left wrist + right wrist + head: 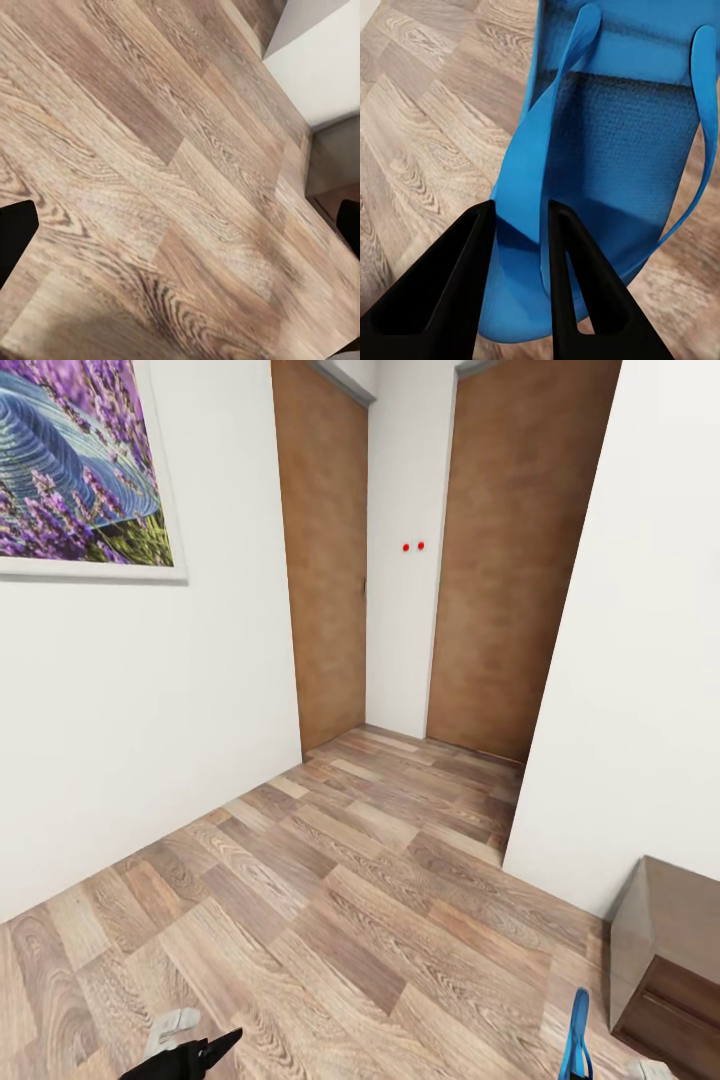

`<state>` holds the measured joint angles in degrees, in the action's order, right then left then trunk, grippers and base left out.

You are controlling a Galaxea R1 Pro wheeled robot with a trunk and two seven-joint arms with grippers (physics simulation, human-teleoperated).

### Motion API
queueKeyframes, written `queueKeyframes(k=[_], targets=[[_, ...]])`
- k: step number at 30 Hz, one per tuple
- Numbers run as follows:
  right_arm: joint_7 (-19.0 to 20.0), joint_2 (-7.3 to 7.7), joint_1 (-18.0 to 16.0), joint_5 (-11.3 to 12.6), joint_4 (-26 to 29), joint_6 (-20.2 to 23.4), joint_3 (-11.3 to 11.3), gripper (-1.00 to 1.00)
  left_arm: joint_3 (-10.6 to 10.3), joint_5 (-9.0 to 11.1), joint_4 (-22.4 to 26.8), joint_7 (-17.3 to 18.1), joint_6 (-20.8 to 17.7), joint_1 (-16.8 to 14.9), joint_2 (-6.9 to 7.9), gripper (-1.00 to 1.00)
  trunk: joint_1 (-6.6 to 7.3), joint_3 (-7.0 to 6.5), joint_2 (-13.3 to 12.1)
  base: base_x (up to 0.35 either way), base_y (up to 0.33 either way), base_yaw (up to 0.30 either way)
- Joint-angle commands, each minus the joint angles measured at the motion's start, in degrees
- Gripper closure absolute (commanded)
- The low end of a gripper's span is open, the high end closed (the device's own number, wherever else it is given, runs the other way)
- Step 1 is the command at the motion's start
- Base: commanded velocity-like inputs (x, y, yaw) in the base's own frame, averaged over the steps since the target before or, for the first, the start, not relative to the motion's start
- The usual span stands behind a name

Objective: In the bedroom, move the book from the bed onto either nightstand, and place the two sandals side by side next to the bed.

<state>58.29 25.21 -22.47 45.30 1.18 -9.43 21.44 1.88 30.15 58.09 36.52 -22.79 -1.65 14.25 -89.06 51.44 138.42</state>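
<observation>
Pinching a strap, the right claw (521, 217) grips a bright blue sandal (615, 150), unmarked; left claw (205, 1052) unclear.

bright blue sandal (607, 150), brown wood-grain floor (330, 900), white walls (130, 740)

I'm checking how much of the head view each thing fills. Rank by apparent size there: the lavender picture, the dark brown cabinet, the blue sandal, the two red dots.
Largest to smallest as seen:
1. lavender picture
2. dark brown cabinet, cut by the frame edge
3. blue sandal, only partly in frame
4. two red dots
</observation>
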Motion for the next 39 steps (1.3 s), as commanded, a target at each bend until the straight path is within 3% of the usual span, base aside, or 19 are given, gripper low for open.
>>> queueKeyframes(k=[1, 34, 39], targets=[[0.15, 0.01, -0.03, 0.31, -0.04, -0.33, 0.53, 1.0, 0.05, 0.44, 0.01, 0.09, -0.5, -0.02, -0.01, -1.0, 0.24, -0.13, -0.39, 0.0, 0.0, 0.0], [0.21, -0.06, -0.03, 0.31, -0.04, -0.33, 0.53, 1.0, -0.04, 0.44, 0.01, 0.13, -0.5, -0.02, -0.01, -1.0, 7.49, -6.05, -13.63, 0.0, 0.0, -0.001], [0.23, -0.04, -0.03, 0.31, -0.04, -0.33, 0.53, 1.0, -0.04, 0.44, 0.01, 0.13, -0.46, -0.02, -0.01, -1.0, 8.58, -7.06, -15.63, 0.0, 0.0, -0.185]])
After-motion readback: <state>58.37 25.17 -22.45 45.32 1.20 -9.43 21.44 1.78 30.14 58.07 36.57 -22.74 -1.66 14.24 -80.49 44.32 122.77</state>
